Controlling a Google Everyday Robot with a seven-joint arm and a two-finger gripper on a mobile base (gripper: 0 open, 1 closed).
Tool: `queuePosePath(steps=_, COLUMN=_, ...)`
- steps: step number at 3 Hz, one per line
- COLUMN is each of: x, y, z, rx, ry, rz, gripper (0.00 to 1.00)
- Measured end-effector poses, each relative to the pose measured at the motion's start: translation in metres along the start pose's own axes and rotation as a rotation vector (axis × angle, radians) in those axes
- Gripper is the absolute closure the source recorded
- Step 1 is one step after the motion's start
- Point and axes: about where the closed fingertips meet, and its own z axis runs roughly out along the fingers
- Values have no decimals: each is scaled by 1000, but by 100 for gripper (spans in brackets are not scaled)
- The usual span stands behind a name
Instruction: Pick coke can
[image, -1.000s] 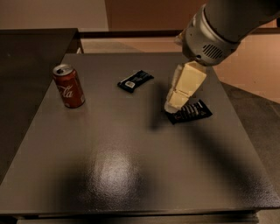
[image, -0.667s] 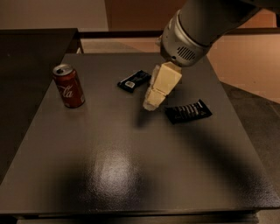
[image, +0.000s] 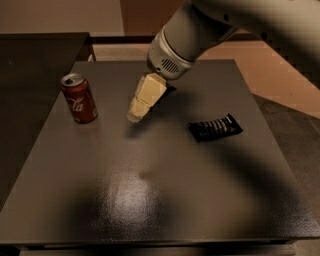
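A small red cylindrical coke can (image: 78, 98) stands upright at the left of the dark grey worktop (image: 150, 200). The cream-coloured gripper (image: 135, 116) hangs at upper centre, right of the can and apart from it. A flat black wrapper (image: 215, 128) lies right of centre.

A dark grey table (image: 210, 200) with a glare patch (image: 132, 197) stands on tan floor (image: 282, 70), a beige wall (image: 60, 15) behind.

One coke can (image: 79, 98) on one dark table (image: 150, 200). One flat black snack wrapper (image: 215, 127) in plain view; a dark sliver behind the arm (image: 200, 30) is a second. One arm, with one gripper (image: 134, 116) above the table between can and wrapper
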Motion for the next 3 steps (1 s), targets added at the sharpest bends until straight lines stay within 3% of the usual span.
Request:
queuePosePath(steps=1, x=-25, y=-1, z=33, rx=-19, ry=-44, rz=22, gripper=0)
queuePosePath(steps=3, x=-73, y=0, z=82, rx=4, ry=-109, rz=28, gripper=0)
